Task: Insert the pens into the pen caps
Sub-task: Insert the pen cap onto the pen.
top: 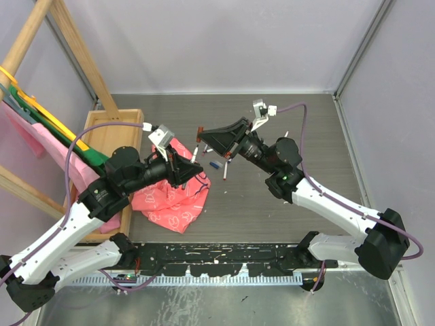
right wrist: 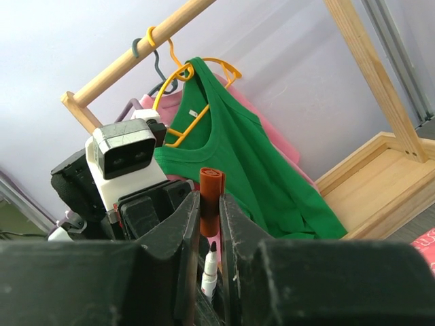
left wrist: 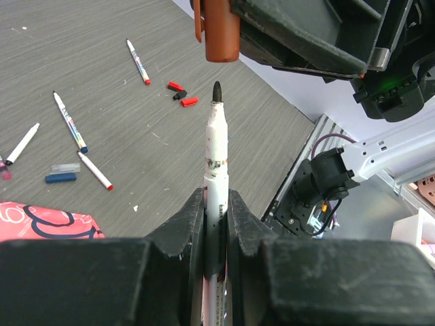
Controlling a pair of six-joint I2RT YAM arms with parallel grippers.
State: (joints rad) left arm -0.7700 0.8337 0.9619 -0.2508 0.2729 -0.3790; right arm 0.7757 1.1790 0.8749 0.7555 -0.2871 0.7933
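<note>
Lower barrel of pen hidden between left jaws, cap cropped by top edge

You have no readable text or number here. The print on the pen is too blurred

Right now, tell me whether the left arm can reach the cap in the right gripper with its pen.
Probably yes: the pen in the left gripper points straight at the brown cap, nothing between them.
</note>
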